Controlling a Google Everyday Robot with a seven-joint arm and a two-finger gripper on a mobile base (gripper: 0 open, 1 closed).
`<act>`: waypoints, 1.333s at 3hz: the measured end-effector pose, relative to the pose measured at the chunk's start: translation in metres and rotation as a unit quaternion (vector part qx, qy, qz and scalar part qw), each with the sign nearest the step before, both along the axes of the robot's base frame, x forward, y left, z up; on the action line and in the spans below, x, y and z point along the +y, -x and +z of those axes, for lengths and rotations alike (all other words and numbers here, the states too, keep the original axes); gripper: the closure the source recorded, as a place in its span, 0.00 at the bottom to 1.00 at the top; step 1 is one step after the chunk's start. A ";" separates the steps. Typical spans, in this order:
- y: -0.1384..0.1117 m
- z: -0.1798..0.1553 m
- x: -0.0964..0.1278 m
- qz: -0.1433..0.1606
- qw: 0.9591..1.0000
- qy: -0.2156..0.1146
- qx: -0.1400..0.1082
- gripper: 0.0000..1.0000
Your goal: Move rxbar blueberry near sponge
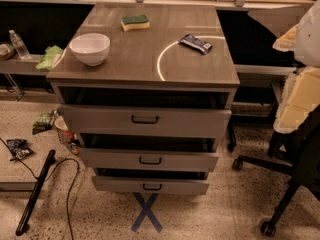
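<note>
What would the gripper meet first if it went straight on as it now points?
It cannot be told: the gripper is out of view. Only pale shapes, perhaps the arm, show at the picture's right edge, apart from the rxbar on the cabinet.

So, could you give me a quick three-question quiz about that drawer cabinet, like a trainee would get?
1. True or false: the rxbar blueberry touches the sponge.
2. Which sits nearest the front left corner of the cabinet top? A) white bowl B) sponge C) rxbar blueberry
3. Fill in: all ___ drawers stand slightly open.

Key: 1 false, they lie apart. 2 A. 3 three. A note for the trainee: the gripper is not in view.
</note>
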State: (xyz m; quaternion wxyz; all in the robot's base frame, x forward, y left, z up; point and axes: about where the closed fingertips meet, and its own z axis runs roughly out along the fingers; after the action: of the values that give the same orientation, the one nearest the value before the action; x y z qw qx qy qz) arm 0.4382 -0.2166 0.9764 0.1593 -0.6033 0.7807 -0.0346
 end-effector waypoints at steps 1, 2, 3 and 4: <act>0.000 0.000 0.000 0.000 1.000 0.000 0.000 0.00; -0.026 -0.006 0.004 -0.015 0.999 -0.023 -0.020 0.00; -0.080 -0.037 -0.006 -0.073 0.988 -0.126 -0.044 0.00; -0.127 -0.050 -0.012 -0.118 0.965 -0.216 -0.084 0.00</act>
State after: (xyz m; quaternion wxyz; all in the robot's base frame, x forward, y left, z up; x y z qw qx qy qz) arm 0.5649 -0.2287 0.9261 0.3461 -0.4528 0.8191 0.0656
